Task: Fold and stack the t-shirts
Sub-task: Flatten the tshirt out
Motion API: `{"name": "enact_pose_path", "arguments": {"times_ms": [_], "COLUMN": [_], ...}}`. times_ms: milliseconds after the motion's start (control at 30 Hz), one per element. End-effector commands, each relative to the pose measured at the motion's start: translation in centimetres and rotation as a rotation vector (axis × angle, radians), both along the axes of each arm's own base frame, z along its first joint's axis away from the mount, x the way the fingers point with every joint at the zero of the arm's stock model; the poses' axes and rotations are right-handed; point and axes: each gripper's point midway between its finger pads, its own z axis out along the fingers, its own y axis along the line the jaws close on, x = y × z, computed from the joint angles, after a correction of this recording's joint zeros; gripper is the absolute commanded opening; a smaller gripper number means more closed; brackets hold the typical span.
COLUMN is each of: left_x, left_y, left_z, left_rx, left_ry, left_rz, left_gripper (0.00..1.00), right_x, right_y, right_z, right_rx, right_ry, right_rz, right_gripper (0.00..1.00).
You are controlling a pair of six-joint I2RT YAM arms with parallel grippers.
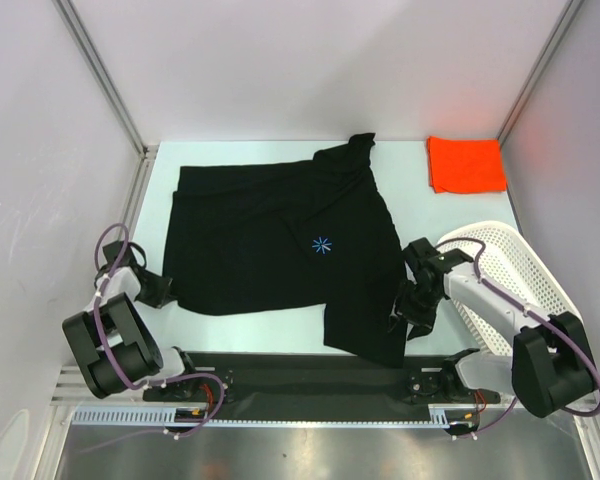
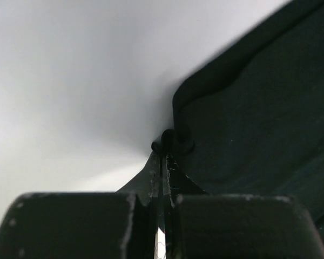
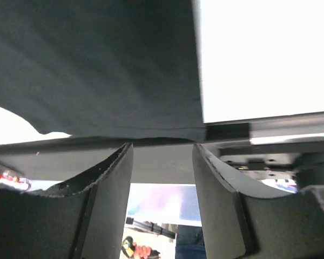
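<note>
The black t-shirt (image 1: 270, 235) lies spread on the white table, its blue starburst print (image 1: 322, 245) facing up. The orange-red t-shirt (image 1: 466, 163) lies folded at the back right. My left gripper (image 1: 162, 290) is at the black shirt's near left corner. In the left wrist view it (image 2: 163, 154) is shut on a small roll of the shirt's edge (image 2: 175, 139). My right gripper (image 1: 412, 312) is at the shirt's near right edge. In the right wrist view it (image 3: 162, 148) is open, and the shirt's hem (image 3: 97, 65) lies just past the fingertips.
A white mesh basket (image 1: 515, 265) stands upright at the right, close behind my right arm. Grey walls and metal posts enclose the table. A black rail (image 1: 300, 375) runs along the near edge between the arm bases.
</note>
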Motion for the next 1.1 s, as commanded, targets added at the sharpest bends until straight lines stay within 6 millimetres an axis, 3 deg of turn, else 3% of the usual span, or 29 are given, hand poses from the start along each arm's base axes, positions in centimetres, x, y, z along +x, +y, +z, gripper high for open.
{"name": "enact_pose_path", "arguments": {"times_ms": [0, 133, 200, 400, 533, 600, 867, 967, 1067], "left_x": [0.8, 1.2, 1.3, 1.1, 1.0, 1.0, 1.1, 1.1, 1.2], "left_y": [-0.3, -0.1, -0.3, -0.6, -0.9, -0.9, -0.8, -0.8, -0.8], "left_z": [0.4, 1.0, 1.1, 0.9, 0.8, 0.9, 1.3, 1.6, 1.7], "left_rx": [0.002, 0.011, 0.003, -0.009, -0.019, -0.019, -0.015, -0.010, -0.009], "left_ry": [-0.067, -0.088, -0.091, -0.095, -0.101, -0.107, -0.112, -0.118, -0.120], "left_rz": [-0.047, -0.061, -0.066, -0.063, -0.058, -0.051, -0.049, -0.052, -0.048], "left_gripper": [0.00, 0.00, 0.00, 0.00, 0.00, 0.00, 0.00, 0.00, 0.00], "right_x": [-0.1, 2.4, 2.7, 4.6, 4.7, 4.7, 6.4, 7.8, 7.9], "right_y": [-2.4, -3.3, -3.9, -3.3, -3.4, -4.5, -8.6, -7.3, -5.5], "right_z": [-0.4, -0.8, -1.3, -2.1, -2.9, -3.1, -1.7, 0.0, 1.4], "right_rx": [-0.103, -0.155, -0.184, -0.162, -0.181, -0.240, -0.298, -0.283, -0.303], "right_ry": [-0.011, -0.063, -0.051, -0.121, -0.117, -0.123, -0.154, -0.228, -0.260], "right_rz": [-0.047, -0.049, -0.036, -0.020, -0.008, -0.021, -0.187, -0.100, -0.011], "right_gripper": [0.54, 0.54, 0.54, 0.53, 0.51, 0.50, 0.57, 0.59, 0.63]}}
